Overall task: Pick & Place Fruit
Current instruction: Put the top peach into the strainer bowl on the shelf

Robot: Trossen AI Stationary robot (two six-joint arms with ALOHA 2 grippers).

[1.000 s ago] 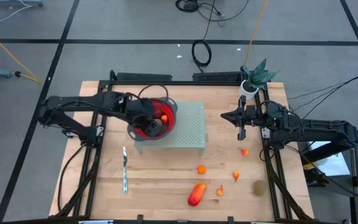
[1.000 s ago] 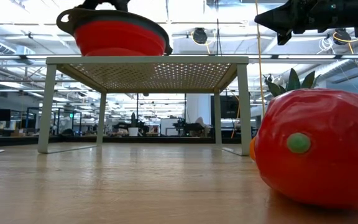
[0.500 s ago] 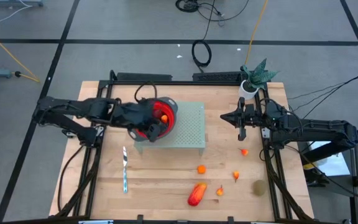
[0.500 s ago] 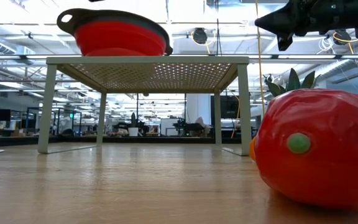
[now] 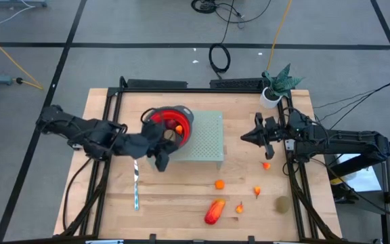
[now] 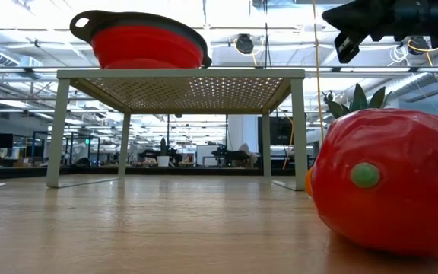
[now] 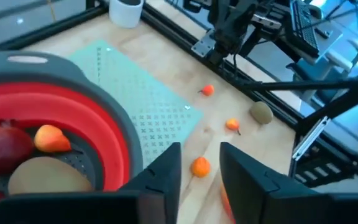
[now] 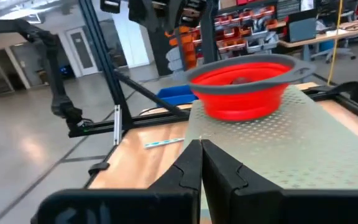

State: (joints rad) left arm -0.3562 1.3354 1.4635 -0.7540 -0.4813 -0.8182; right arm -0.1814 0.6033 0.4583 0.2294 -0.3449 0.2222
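Left end effector (image 5: 161, 163) empty, fingers slightly parted, beside the bowl (image 5: 156, 116) holding fruit (image 5: 179, 127), more fruit (image 5: 214, 211) scattered on the desk (image 5: 181, 203), right end effector (image 5: 245, 137) closed, empty, raised

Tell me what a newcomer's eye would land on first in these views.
Probably the red bowl on the pale perforated stand at mid-table, with fruit inside it, including a small orange piece. Next, the large red-orange fruit that fills the low view's right side, near the table's front edge. The left gripper hangs just off the bowl's front, empty, and the right gripper waits shut beyond the stand's right side.
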